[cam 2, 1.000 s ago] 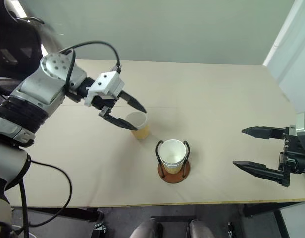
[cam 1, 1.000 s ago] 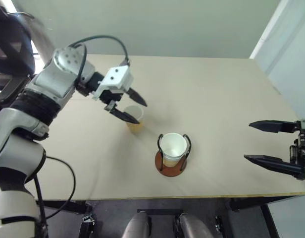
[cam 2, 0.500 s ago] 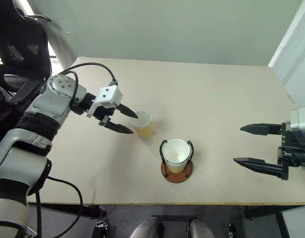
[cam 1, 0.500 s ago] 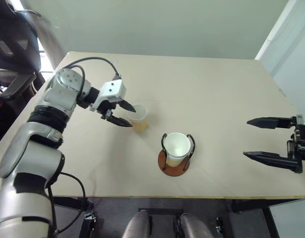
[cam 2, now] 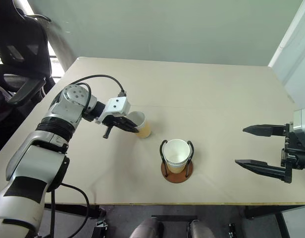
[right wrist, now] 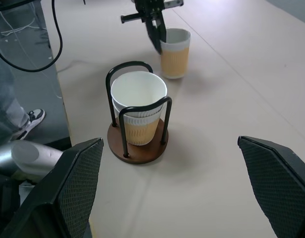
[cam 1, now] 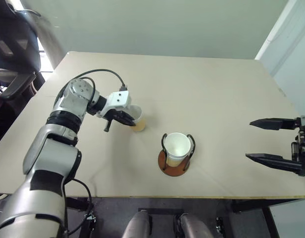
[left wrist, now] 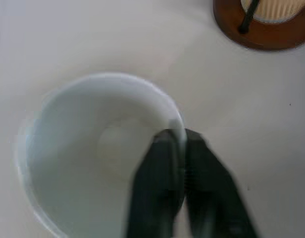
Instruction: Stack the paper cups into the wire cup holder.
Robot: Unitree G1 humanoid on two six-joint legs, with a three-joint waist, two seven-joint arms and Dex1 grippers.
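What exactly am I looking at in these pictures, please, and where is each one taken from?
It is a humanoid robot with two arms, each ending in a gripper of two black fingers. Two pictures come from cameras on its head, looking down over a tan table; the other two come from a camera on each wrist. On the table stands a wire cup holder with paper cups stacked in it. Beside it stands a loose paper cup. The left gripper has pinched that cup's rim, one finger inside and one outside. The right gripper hangs open near the table's right edge, holding nothing.
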